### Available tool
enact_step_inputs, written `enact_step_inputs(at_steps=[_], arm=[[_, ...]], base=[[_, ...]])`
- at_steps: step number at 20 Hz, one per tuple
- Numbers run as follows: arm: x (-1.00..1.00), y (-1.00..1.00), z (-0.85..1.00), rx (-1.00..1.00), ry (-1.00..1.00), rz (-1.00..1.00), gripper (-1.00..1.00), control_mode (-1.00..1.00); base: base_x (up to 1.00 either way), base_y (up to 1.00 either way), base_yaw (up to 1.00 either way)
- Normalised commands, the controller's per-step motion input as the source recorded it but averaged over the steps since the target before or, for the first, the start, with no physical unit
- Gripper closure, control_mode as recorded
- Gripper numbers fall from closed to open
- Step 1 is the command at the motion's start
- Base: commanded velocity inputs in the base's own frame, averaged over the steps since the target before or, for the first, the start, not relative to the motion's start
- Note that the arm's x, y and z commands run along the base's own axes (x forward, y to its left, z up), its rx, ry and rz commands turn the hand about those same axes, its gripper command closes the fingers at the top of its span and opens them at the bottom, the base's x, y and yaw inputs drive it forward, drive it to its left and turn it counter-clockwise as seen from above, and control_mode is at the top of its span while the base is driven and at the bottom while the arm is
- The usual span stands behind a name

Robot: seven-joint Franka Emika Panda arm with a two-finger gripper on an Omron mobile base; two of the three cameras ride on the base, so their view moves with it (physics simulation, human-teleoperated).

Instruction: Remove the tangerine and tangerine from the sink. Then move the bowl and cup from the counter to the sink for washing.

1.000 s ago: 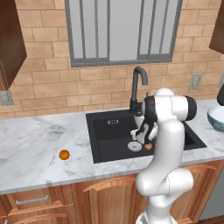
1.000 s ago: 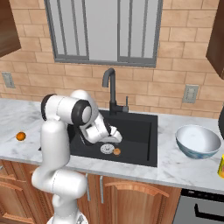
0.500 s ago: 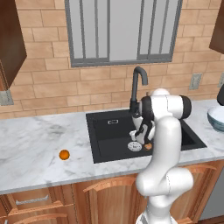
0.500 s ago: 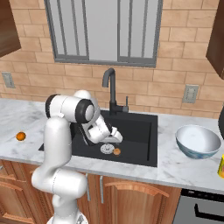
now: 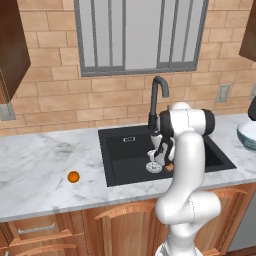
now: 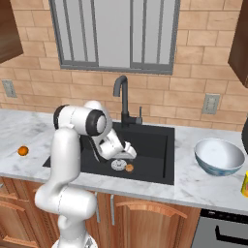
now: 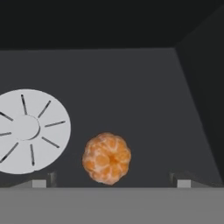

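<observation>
**Gripper lowered over the second tangerine in the sink**

Since the earlier frames, the wrist has been drawn slightly lower into the sink [image 5: 125,155], while nothing else on the counter [image 5: 40,165] has been shifted. The gripper [image 7: 114,180] is held wide open with nothing grasped; in the hand view its two fingertips [image 7: 46,179] are seen on either side of the tan-orange tangerine [image 7: 106,158], apart from it. That fruit is found on the basin floor just beside the round silver drain [image 7: 27,130], as is also shown in the right base view [image 6: 129,167].

Two tangerines are counted: one in the basin, and a bright orange tangerine [image 5: 73,176] lying on the marble left of the sink, well apart from it. One bowl [image 6: 219,157] is seen on the counter right of the sink. One dark curved faucet [image 6: 122,99] stands behind the basin, with the arm's white elbow beside it. One wall outlet [image 6: 209,103] is set into the brick behind the bowl.
</observation>
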Motion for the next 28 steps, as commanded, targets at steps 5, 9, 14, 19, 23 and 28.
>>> enact_step_inputs(at_steps=[5, 9, 14, 19, 23, 28], arm=[[0.05, -0.05, -0.11, 0.00, 0.00, 0.00, -1.00, -1.00], [0.07, -0.08, -0.14, 0.00, 0.01, 0.00, -1.00, -1.00], [0.07, -0.05, -0.15, 0.00, 0.02, 0.00, -1.00, -1.00], [0.03, 0.00, -0.16, 0.00, 0.01, 0.00, -1.00, -1.00], [0.03, 0.00, -0.17, 0.00, 0.02, -0.01, -1.00, -1.00], [0.01, -0.01, -0.17, 0.00, 0.01, -0.01, -1.00, -1.00]], base=[[0.00, 0.00, 0.00], [0.00, 0.00, 0.00], [0.00, 0.00, 0.00], [0.00, 0.00, 0.00], [0.00, 0.00, 0.00], [0.00, 0.00, 0.00]])
